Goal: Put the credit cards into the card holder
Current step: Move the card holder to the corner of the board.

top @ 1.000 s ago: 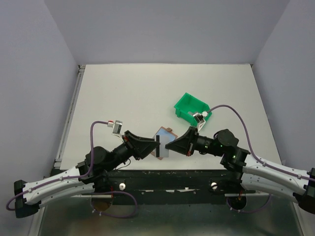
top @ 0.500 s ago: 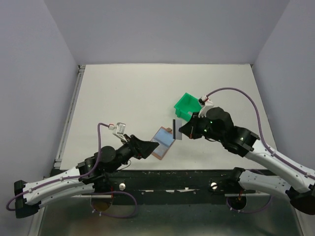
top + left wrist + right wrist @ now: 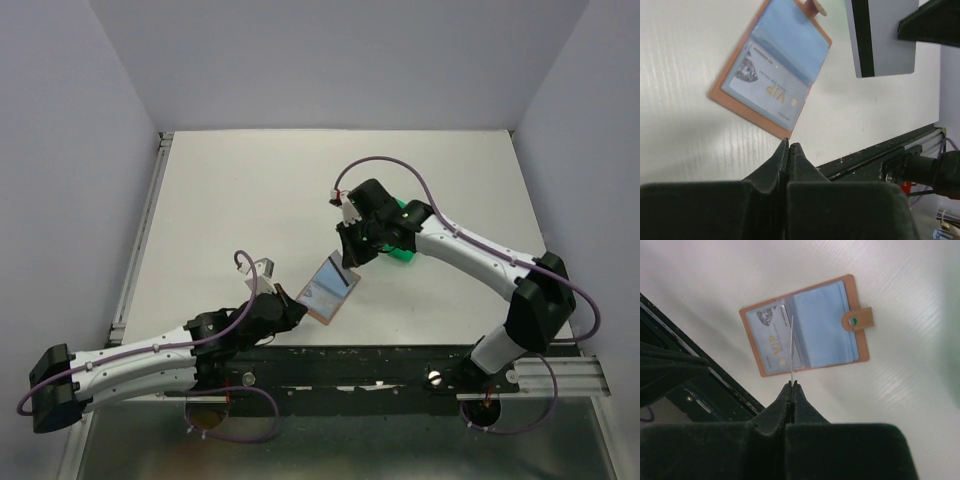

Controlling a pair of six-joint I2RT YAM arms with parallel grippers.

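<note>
So the white table (image 3: 250,200) has loads of open room at the back and on the left. All the action is squeezed up near the front, right by the black rail (image 3: 350,355) along the near edge.

The right arm (image 3: 470,255) is the big thing in the way. It arcs up from its base and reaches back across the middle, sitting right over the green bin (image 3: 403,254), so only bits of green peek out. The left arm (image 3: 140,355) lies low along the front-left edge.

The card holder (image 3: 330,290) lies open and flat between the two grippers, close to the front edge, with its snap tab (image 3: 857,320) pointing away from the rail. A VIP card (image 3: 765,82) already sits in the pocket on the rail side.

The right gripper (image 3: 347,262) is pinched tight on a grey card (image 3: 885,40) with a dark stripe. It holds the card on edge by the holder's far-right side, and the card isn't in a pocket. The left gripper (image 3: 290,310) is fully closed with nothing in it, tips right at the holder's near corner. I can't tell if they touch it.

A second ago both grippers were nose to nose over the holder. Since then the right one has swung down and round toward the bin, and the left one has backed off toward the front-left. The holder has barely budged.
</note>
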